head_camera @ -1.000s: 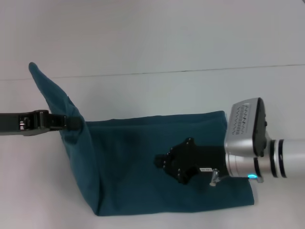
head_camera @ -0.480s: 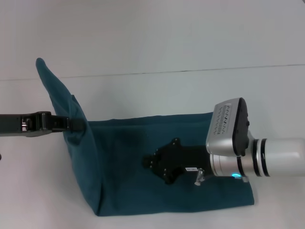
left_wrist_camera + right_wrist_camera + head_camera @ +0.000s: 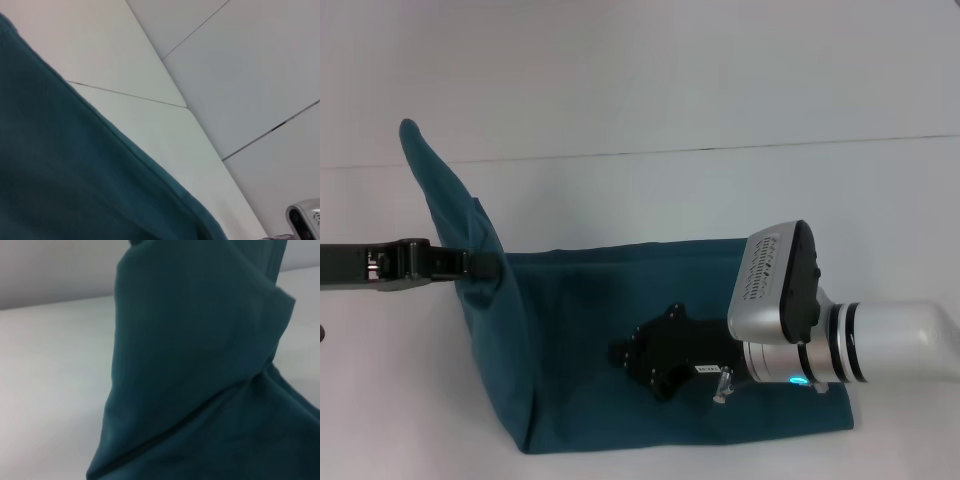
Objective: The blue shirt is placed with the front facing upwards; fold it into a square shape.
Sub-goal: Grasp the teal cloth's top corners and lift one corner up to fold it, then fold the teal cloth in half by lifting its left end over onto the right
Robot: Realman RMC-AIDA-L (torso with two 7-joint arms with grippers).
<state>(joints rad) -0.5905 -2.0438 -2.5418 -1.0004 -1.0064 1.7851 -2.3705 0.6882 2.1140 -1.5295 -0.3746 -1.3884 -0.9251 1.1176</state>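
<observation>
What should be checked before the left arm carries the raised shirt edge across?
1. Left gripper pinching the raised edge of the dark teal-blue cotton T-shirt: ok, fabric stands up from the pinch.
2. Right gripper on the flat part of the shirt as an anchor: over the cloth; contact cannot tell.
3. Right arm out of the fold path: not ok, it lies across the shirt.
4. Flat part free of wrinkles: ok.
5. White table beyond the shirt: ok, nothing seen there.

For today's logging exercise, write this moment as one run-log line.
left gripper: shut on blue shirt, left end lifted | right gripper: over shirt's flat middle | table: fold unfinished
</observation>
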